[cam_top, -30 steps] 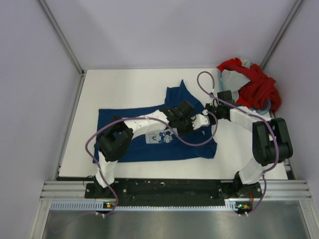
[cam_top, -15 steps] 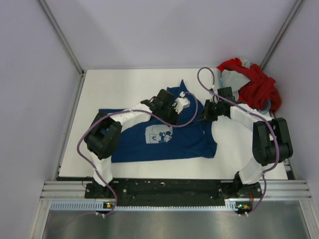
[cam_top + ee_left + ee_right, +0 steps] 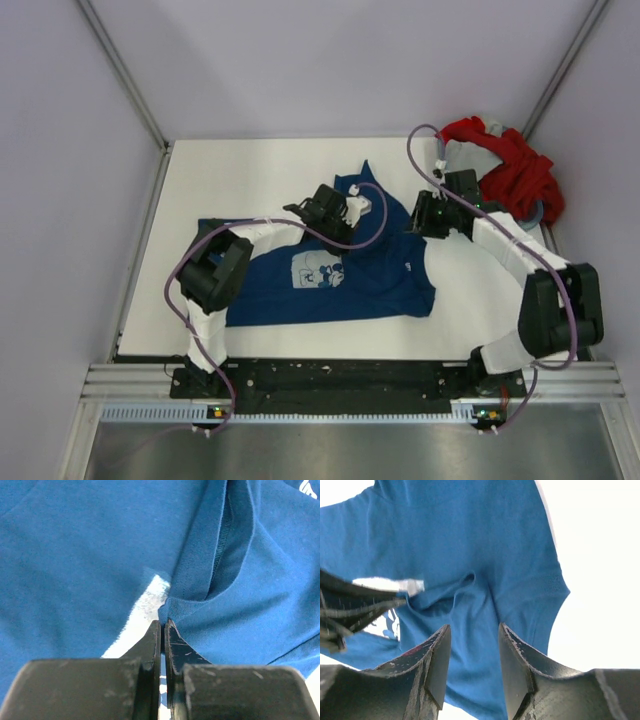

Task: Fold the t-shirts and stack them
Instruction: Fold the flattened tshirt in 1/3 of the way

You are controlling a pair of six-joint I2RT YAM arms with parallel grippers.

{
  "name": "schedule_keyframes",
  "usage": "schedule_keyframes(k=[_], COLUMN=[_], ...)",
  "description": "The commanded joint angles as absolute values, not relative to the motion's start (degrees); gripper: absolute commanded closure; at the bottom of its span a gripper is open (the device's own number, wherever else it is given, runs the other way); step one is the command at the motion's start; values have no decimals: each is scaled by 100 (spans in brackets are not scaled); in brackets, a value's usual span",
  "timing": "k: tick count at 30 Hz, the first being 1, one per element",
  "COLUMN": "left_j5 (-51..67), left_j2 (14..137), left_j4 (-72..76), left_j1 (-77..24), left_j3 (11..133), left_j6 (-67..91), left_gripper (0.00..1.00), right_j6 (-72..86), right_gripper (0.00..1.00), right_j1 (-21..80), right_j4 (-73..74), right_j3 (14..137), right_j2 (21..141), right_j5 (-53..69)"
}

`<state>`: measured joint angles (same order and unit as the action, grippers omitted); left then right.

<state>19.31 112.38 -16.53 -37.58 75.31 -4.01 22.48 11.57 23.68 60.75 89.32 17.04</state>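
Top external view: a white surface (image 3: 250, 170) enclosed by pale lavender walls (image 3: 330, 60). Navy t-shirt (image 3: 290, 295) lies spread at centre. Left end effector (image 3: 162, 626), jaws pressed together, pinches a hemmed fold of it. Right end effector (image 3: 474, 630), jaws parted and empty, hovers over its right edge. Red and grey t-shirts (image 3: 510, 170) are heaped beyond its far right.

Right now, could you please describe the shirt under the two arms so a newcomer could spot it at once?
On the white table, look to the middle, away from the heap of red and grey shirts in the far right corner. The blue t-shirt lies spread out there, the only one with a pale square print.
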Motion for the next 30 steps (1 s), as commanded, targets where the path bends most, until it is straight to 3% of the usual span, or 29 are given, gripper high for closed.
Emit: schedule_keyframes(k=[1,4,7,11,19,22,30], left_j5=[1653,1548,1345,1222,352,422,1335], left_j2=[11162,11083,11092,11232,11224,11206,10259], left_j4=[-1354,-1310,-1362,-1660,-2003,-2091,-2258], left_j1=[-3691,-3656,-3639,-3595,-3437,-3419,-3419], left_j3=[7453,7427,7444,7611,7936,8024,7884], left_j6=[139,324,518,782,1081,1011,-216], left_gripper=[100,98,94,75,71,61,60], right_j6=[2319,2645,2812,3154,3673,3814,3428], right_gripper=[58,60,55,48,50,49,51], right_j1=[1415,1677,1863,1863,1846,1776,1749], right_j4=[2716,2707,2891,2971,2953,2971,3919], right_j3=[5285,4484,4185,3719,3165,3103,3972], right_j2=[7859,7472,7252,6874,6689,6391,6020], right_j5=[1038,923,704,378,220,27,-98])
